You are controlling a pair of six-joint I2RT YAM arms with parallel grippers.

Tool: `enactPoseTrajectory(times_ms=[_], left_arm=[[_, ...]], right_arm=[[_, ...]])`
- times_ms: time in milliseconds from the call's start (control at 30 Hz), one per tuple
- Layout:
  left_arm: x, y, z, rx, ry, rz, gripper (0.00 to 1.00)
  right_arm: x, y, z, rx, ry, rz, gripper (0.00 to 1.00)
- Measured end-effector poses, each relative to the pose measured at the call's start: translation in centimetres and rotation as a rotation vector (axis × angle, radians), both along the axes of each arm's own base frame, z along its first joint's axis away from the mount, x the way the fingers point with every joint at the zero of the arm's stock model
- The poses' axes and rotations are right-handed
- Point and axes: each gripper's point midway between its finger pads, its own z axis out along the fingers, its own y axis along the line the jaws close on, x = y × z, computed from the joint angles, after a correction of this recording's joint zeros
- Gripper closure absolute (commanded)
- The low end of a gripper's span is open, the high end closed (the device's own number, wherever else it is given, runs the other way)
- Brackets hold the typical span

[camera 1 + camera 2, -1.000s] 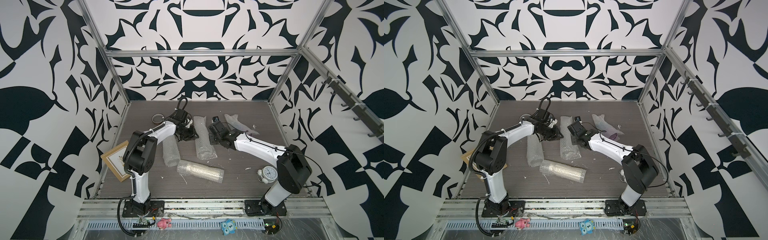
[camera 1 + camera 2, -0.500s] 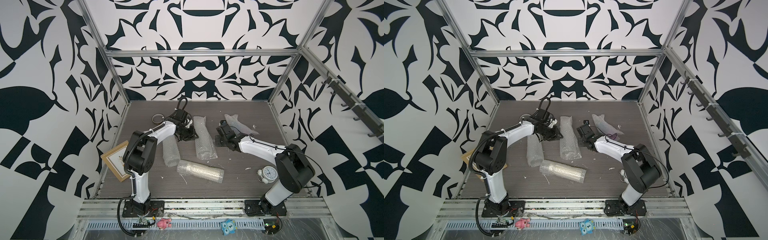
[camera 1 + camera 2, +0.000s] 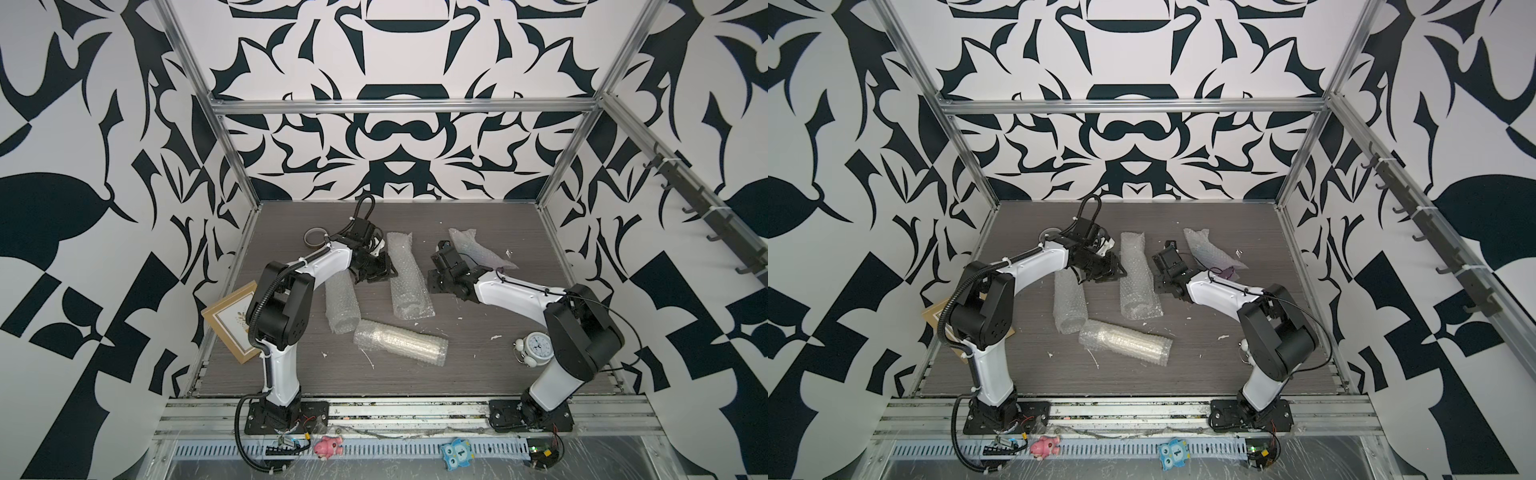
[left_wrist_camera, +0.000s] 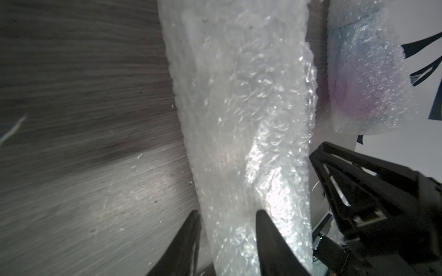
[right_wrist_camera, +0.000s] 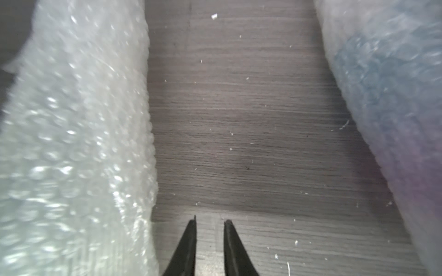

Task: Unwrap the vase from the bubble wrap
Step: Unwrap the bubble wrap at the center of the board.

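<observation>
The left tool (image 4: 226, 213), half open, straddles the bubble wrap (image 3: 409, 282) lying near-to-far; the right tool (image 5: 210, 221), barely parted and empty, hovers just right of it.

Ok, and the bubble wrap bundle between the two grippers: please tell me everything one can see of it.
The bubble wrap bundle is a long, flattened roll of clear, whitish plastic covered in small air bubbles. It lies flat on the grey table, its long axis running from the back toward the front. One long edge sits between the parted fingers of the left gripper; whether they pinch it is unclear. The right gripper is beside the other edge, not touching. Its contents do not show.
</observation>
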Motion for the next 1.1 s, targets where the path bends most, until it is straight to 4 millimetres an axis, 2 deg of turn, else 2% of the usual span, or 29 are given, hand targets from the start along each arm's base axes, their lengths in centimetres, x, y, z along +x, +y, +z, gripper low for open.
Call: enactPoseTrajectory(times_ms=[267, 367, 467, 567, 700, 900, 1100], left_arm=[[0.0, 0.1, -0.1, 0.008, -0.004, -0.005, 0.47], [-0.1, 0.1, -0.1, 0.009, -0.006, -0.009, 0.46], [-0.1, 0.2, 0.0, 0.010, -0.003, -0.010, 0.45], [-0.2, 0.3, 0.1, 0.010, -0.002, -0.009, 0.43], [-0.1, 0.5, 0.8, -0.007, -0.006, -0.006, 0.35], [0.8, 1.0, 3.2, -0.078, -0.028, 0.021, 0.33], [2.1, 1.5, 4.2, -0.131, -0.025, 0.081, 0.34]], right_arm=[[0.6, 0.2, 8.0, 0.075, -0.154, 0.016, 0.57], [0.4, 0.0, 10.1, 0.086, -0.195, 0.021, 0.55], [0.1, -0.3, 11.0, 0.088, -0.210, 0.024, 0.54], [-0.1, 0.0, 11.0, 0.099, -0.204, 0.038, 0.54], [-0.4, 1.0, 10.3, 0.117, -0.184, 0.070, 0.54], [-1.5, 4.4, 7.4, 0.127, -0.120, 0.149, 0.54], [-3.1, 6.8, 4.3, 0.136, -0.057, 0.200, 0.54]])
